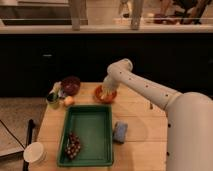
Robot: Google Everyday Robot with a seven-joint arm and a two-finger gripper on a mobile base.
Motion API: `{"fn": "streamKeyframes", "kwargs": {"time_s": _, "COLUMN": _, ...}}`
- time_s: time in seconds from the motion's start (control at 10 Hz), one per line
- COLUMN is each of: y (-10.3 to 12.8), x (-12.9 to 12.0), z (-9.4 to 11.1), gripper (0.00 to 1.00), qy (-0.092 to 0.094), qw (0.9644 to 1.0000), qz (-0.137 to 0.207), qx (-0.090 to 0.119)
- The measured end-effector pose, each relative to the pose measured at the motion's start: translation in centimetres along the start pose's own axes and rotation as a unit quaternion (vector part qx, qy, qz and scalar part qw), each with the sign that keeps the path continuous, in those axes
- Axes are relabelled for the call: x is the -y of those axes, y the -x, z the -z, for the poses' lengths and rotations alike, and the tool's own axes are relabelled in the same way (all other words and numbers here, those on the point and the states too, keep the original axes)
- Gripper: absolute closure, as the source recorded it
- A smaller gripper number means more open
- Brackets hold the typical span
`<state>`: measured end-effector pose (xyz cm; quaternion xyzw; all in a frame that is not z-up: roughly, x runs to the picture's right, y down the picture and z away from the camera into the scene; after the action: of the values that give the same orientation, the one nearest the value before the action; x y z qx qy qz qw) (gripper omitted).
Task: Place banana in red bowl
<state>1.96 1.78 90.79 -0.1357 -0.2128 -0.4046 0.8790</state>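
The white arm reaches across the wooden surface (140, 127) from the right, its gripper (106, 90) hanging directly over the red bowl (105, 95) at the far edge; I cannot tell whether the jaws are apart or together. A pale yellowish patch at the gripper's tip, inside the bowl's rim, is probably the banana (102, 91), so the fruit appears to be at or in the bowl. To finish well, the banana should be low and centred over the bowl before letting go, then the arm lifted straight up so the rim is not tipped. The green tray (92, 127) holds a bunch of dark grapes (73, 146) in its near left corner. The maroon bowl (70, 85) looks empty. A white cup (34, 153) sits at the near left.
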Motion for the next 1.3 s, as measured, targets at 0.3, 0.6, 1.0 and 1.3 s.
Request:
{"fn": "streamKeyframes", "kwargs": {"time_s": 0.3, "y": 0.31, "x": 0.30, "z": -0.27, "gripper": 0.52, "qy": 0.001, "qw": 1.0000, "qz": 0.005, "qx": 0.001}}
{"fn": "streamKeyframes", "kwargs": {"time_s": 0.6, "y": 0.23, "x": 0.23, "z": -0.43, "gripper": 0.24, "qy": 0.002, "qw": 1.0000, "qz": 0.005, "qx": -0.001}}
{"fn": "streamKeyframes", "kwargs": {"time_s": 1.0, "y": 0.25, "x": 0.30, "z": -0.57, "gripper": 0.20, "qy": 0.004, "qw": 1.0000, "qz": 0.006, "qx": -0.001}}
{"fn": "streamKeyframes", "kwargs": {"time_s": 1.3, "y": 0.23, "x": 0.20, "z": -0.59, "gripper": 0.20, "qy": 0.004, "qw": 1.0000, "qz": 0.007, "qx": -0.002}}
